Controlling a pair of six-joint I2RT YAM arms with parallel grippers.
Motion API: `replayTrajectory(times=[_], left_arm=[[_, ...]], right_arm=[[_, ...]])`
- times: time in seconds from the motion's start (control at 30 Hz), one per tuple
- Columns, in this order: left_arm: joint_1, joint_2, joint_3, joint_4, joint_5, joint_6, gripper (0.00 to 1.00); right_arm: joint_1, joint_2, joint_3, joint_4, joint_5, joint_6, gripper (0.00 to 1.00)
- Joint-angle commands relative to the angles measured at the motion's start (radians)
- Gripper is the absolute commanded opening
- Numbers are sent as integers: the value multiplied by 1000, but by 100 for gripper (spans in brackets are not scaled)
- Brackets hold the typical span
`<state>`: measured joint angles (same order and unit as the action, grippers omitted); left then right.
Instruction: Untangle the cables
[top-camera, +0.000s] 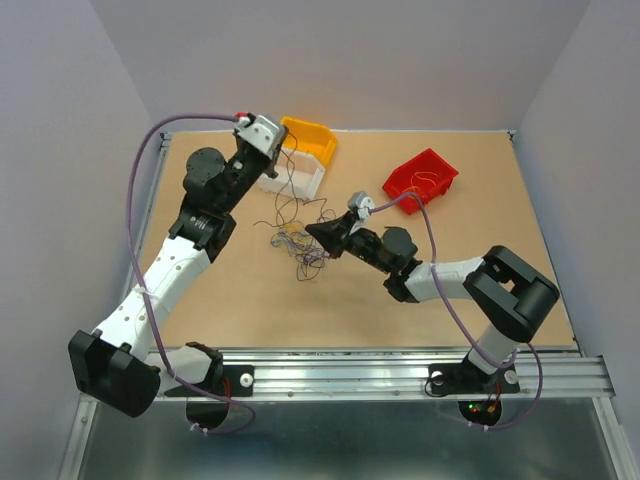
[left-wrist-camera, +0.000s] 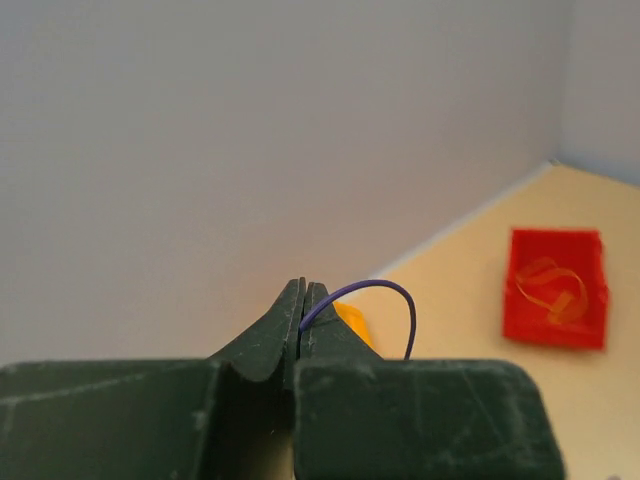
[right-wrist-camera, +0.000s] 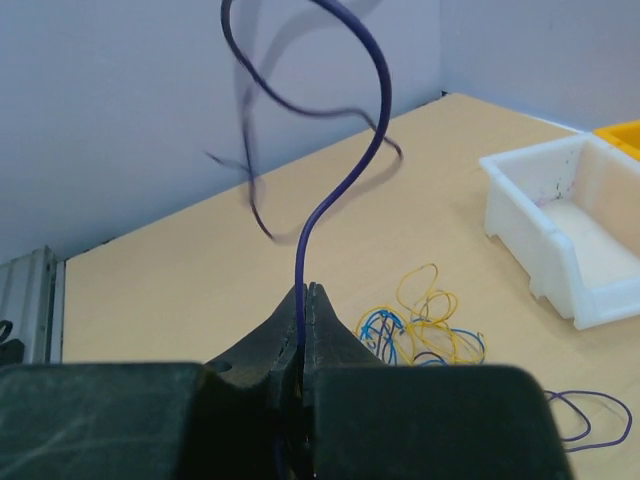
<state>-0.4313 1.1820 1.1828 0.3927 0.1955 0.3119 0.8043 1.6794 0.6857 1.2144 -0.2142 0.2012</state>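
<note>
Here the left end effector (left-wrist-camera: 303, 291), raised toward the upper left of the overhead view, is pinched closed on a purple strand (left-wrist-camera: 385, 287) that arches out to its right. The right end effector (right-wrist-camera: 303, 292), near mid-frame, is clamped on a purple wire (right-wrist-camera: 345, 185) that curls upward. The cables (top-camera: 298, 248) lie as a loose clump on the desk (top-camera: 462, 316) at centre, just left of the right end effector and below the white bin (top-camera: 300, 178).

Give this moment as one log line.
left end effector: shut on purple loop | right end effector: shut on purple wire | tangle: on table
</note>
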Motion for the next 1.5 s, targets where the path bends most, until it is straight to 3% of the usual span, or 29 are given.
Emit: replayTrajectory(times=[0.0, 0.3, 0.37, 0.5, 0.67, 0.9, 1.03, 1.33, 1.43, 1.47], left_arm=[[-4, -45, -86, 40, 360, -13, 0], [-4, -102, -201, 8, 584, -33, 0], [-3, -110, -253, 26, 654, -45, 7], [-6, -79, -296, 23, 723, -31, 10], [-14, -35, -315, -52, 861, 78, 31], [-41, 2, -316, -90, 834, 159, 55], [-50, 21, -308, -136, 840, 219, 63], [-60, 88, -267, -233, 820, 276, 62], [-61, 105, -250, -252, 818, 282, 44], [-61, 107, -247, -256, 814, 285, 34]], right_arm=[[-4, -98, -20, -40, -33, -42, 1], [-4, -185, -28, -176, 54, -68, 1], [-4, -201, -25, -205, 73, -69, 1], [-4, -213, -5, -262, 94, -63, 1], [-2, -222, 11, -299, 62, -68, 1], [-2, -237, 3, -299, 1, -77, 1], [-4, -256, -11, -299, -2, -80, 1], [-2, -288, -31, -299, -43, -89, 0], [-2, -287, -31, -299, -50, -91, 1], [-2, -287, -29, -299, -50, -92, 1]])
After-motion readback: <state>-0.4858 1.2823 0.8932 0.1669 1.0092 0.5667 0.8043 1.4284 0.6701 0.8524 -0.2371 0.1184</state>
